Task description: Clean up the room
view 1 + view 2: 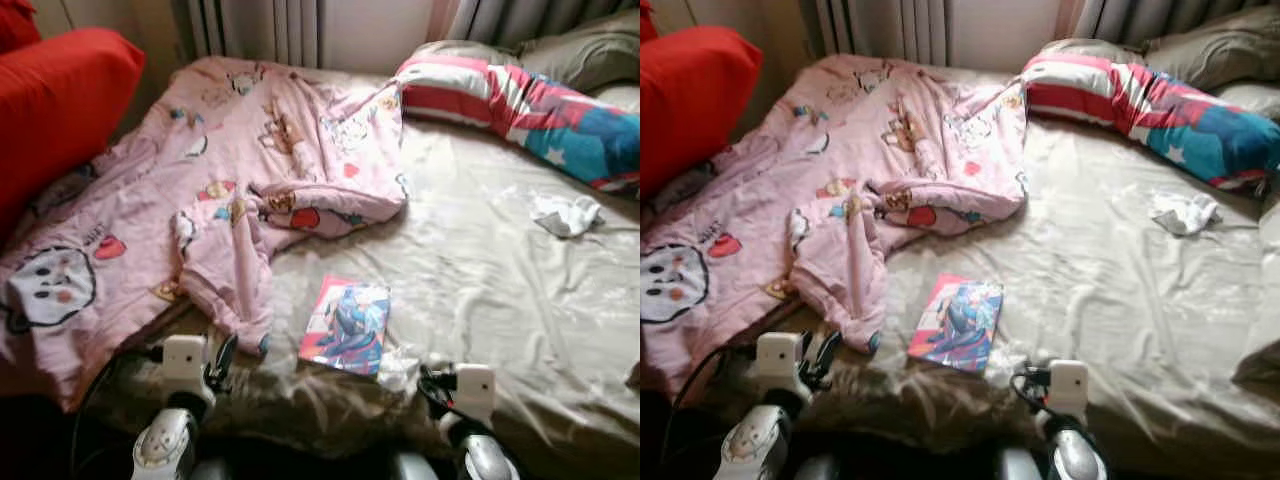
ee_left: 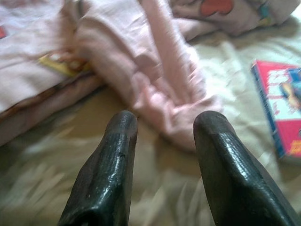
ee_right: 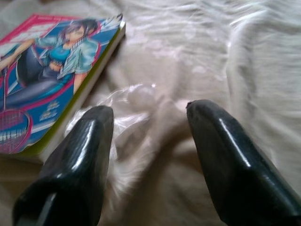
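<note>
Bed [image 1: 480, 300], untidy: pink quilt [image 1: 200, 190] bunched left, book [image 1: 346, 325] and clear wrapper [image 3: 123, 109] at near edge, white cloth [image 1: 565, 213] far right; right claw [image 3: 148, 117] wide before wrapper, presumably to grasp; left claw [image 2: 162, 123] wide, empty.

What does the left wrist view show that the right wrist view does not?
Left wrist view alone: the open left claw over the rumpled edge of the pink printed cotton blanket. Right wrist view alone: the open right claw over a crumpled clear plastic wrapper. Both share the flat pink-and-blue illustrated book and the wrinkled beige bedsheet.
</note>
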You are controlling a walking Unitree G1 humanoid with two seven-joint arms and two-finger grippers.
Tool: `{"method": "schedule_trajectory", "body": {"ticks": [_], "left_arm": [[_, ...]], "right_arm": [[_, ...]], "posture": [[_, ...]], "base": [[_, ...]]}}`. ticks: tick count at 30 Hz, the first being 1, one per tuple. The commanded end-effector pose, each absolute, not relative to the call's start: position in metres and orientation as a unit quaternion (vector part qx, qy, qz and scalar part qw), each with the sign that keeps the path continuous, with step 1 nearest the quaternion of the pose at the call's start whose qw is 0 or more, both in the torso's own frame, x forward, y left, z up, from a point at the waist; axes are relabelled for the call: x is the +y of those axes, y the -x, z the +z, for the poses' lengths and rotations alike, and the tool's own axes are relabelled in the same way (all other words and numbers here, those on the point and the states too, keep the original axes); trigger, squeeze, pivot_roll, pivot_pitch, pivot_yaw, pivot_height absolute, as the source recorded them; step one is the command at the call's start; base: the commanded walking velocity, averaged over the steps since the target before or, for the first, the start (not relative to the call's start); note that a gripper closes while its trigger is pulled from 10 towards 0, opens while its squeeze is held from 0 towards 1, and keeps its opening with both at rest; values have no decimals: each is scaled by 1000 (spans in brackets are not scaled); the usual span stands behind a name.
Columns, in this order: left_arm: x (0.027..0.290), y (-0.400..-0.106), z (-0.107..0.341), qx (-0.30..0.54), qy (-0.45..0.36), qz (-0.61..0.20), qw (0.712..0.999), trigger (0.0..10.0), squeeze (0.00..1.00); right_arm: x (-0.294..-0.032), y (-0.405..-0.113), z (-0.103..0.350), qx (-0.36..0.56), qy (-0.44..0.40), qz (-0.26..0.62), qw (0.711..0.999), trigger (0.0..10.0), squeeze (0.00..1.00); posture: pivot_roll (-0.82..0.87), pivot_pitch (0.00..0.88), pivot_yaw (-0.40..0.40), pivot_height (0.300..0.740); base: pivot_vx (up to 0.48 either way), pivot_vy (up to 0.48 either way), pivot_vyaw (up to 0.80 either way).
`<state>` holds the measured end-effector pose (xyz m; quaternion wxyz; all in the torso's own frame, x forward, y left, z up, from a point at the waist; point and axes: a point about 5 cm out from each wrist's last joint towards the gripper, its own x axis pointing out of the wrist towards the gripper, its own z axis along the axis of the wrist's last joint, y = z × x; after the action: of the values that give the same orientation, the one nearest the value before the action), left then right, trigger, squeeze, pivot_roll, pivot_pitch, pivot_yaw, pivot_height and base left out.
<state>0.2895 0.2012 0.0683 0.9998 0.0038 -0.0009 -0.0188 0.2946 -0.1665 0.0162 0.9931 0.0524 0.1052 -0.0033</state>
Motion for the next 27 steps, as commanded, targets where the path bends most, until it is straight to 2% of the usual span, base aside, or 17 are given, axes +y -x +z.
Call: {"method": "schedule_trajectory", "body": {"ticks": [1,4,8,11,17,18,19,27], "left_arm": [[202,-288,68,3,-4,-18,1000,10000,0],[202,-288,69,1,-4,-19,1000,10000,0],[204,-288,70,0,-6,-20,1000,10000,0],[206,-287,71,1,-8,-19,1000,10000,0],[209,-286,71,3,-13,-17,1000,10000,0],[209,-286,71,3,-13,-17,1000,10000,0],[210,-285,71,5,-14,-17,1000,10000,0],[212,-286,73,6,-18,-17,1000,10000,0]], "right_arm": [[-171,-296,13,131,-45,0,990,10000,1000],[-170,-303,18,138,-5,22,990,10000,1000],[-169,-323,39,115,-31,38,992,10000,1000],[-166,-335,53,105,-13,70,992,10000,1000],[-169,-342,57,132,-6,84,988,10000,1000],[-169,-342,57,135,-5,86,987,10000,541],[-169,-337,48,168,22,111,979,10000,0],[-174,-328,33,225,30,120,967,10000,0]], "posture": [[16,197,-29,554],[23,207,-23,554],[26,220,-18,554],[30,228,-15,554],[30,239,-9,554],[30,239,-9,554],[33,245,-4,554],[39,250,3,554]], "base": [[0,0,0],[0,0,0],[0,0,0],[0,0,0],[0,0,0],[0,0,0],[0,0,0],[0,0,0]]}}
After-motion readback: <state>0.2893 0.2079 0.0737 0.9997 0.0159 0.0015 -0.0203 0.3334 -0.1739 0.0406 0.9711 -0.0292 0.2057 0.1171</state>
